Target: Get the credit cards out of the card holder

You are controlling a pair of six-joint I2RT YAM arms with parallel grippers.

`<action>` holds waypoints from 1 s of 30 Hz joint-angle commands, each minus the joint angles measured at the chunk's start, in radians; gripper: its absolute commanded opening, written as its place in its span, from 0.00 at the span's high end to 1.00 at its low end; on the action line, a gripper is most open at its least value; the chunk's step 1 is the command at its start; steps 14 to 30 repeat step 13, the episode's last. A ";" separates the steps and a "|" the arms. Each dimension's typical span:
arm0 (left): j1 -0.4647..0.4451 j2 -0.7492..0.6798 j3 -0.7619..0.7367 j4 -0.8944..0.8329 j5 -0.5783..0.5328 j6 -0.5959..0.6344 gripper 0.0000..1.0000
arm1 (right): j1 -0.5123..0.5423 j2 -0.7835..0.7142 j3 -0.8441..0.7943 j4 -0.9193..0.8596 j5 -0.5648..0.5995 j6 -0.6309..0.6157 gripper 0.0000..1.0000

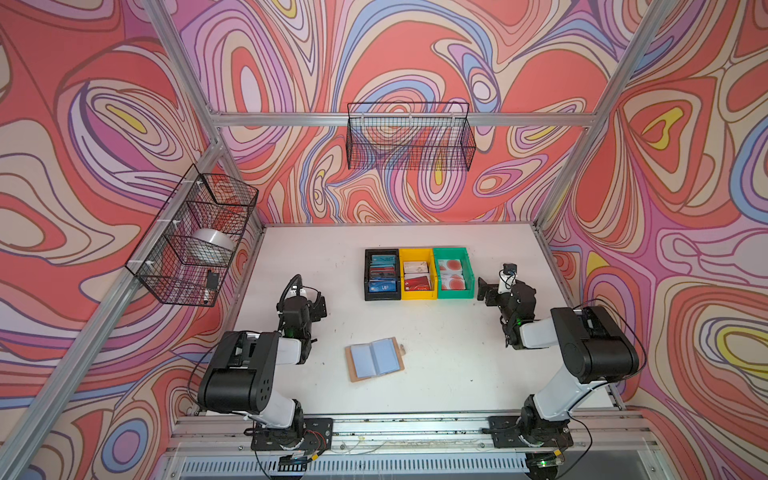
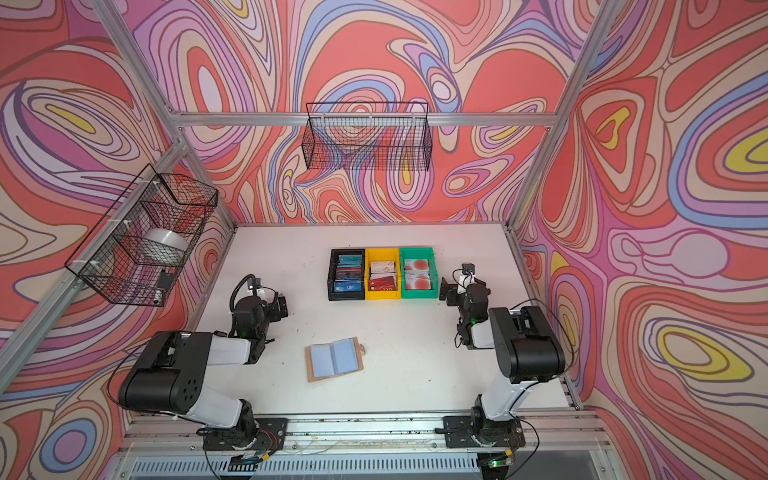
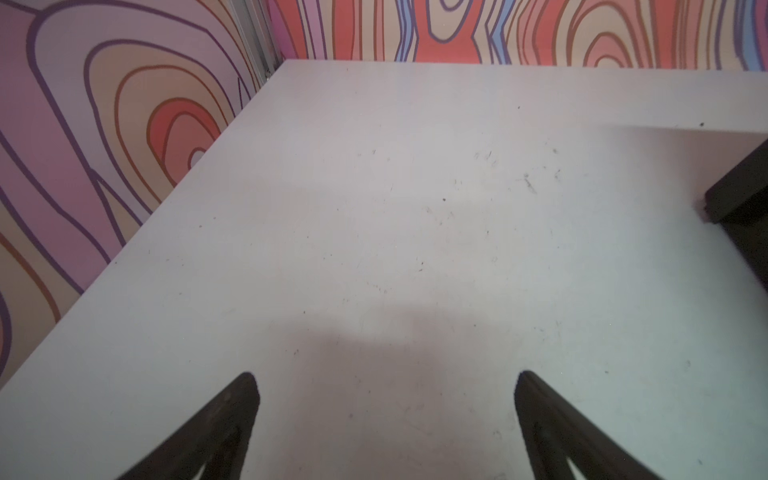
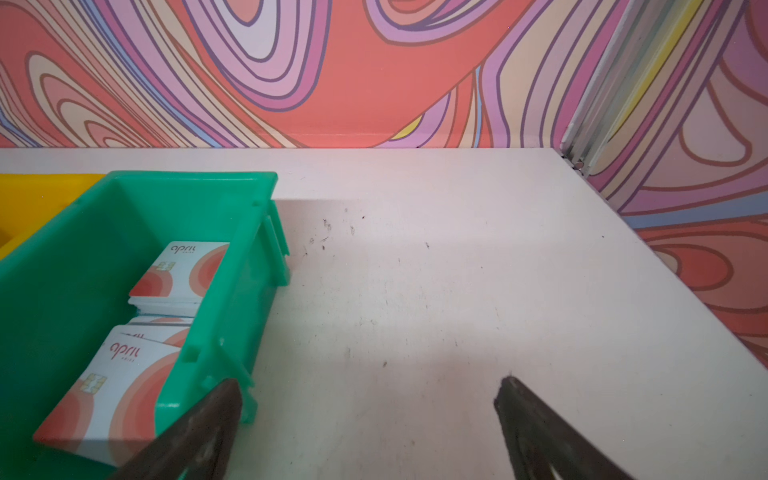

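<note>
- In both top views I see the card holder lying open and flat on the worktop, near the front edge and between the two arms. Its bluish-grey sleeve pages face up. Neither wrist view shows it.
- The credit cards sit in three bins in a row at mid-worktop, well apart from the holder. The blue VIP cards are in the black bin, dark red and pale ones are in the yellow bin, and the white cards with red discs are in the green bin.
- Only the right wrist view lets me read those white cards: "april" lettering, a chip, and two stacks inside the green bin. The yellow bin is cut off at that frame's edge.
- The left tool is released, with its fingers spread over bare worktop and nothing between them.
- The right tool is also released. It hangs just beside the green bin's outer wall, and one finger overlaps the bin's corner in the wrist view. I cannot tell whether they touch.
- The left wrist view catches a dark corner at its edge, too cropped for me to name.
- The lettering on the cards in the yellow bin is too small to read from above.
</note>
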 commanded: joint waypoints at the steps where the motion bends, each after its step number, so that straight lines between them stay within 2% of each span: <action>1: 0.008 -0.019 0.028 0.019 0.005 0.008 0.00 | -0.004 0.007 0.019 -0.011 0.035 0.021 0.02; 3: 0.006 0.013 0.026 0.071 -0.005 0.017 0.00 | -0.003 0.007 0.019 -0.013 0.035 0.021 0.02; 5: 0.005 -0.010 0.046 -0.005 -0.008 0.008 0.00 | -0.003 0.008 0.020 -0.013 0.035 0.021 0.02; 7: 0.005 0.015 0.027 0.078 -0.004 0.021 0.00 | -0.003 0.009 0.022 -0.017 0.032 0.022 0.02; 9: 0.005 -0.004 0.043 0.012 -0.005 0.012 0.00 | -0.003 0.009 0.022 -0.019 0.032 0.023 0.01; 12: 0.005 0.009 0.030 0.059 0.000 0.019 0.00 | -0.004 0.008 0.020 -0.015 0.034 0.022 0.01; 30: 0.005 0.001 0.037 0.033 0.012 0.020 0.00 | -0.004 0.008 0.020 -0.013 0.035 0.021 0.02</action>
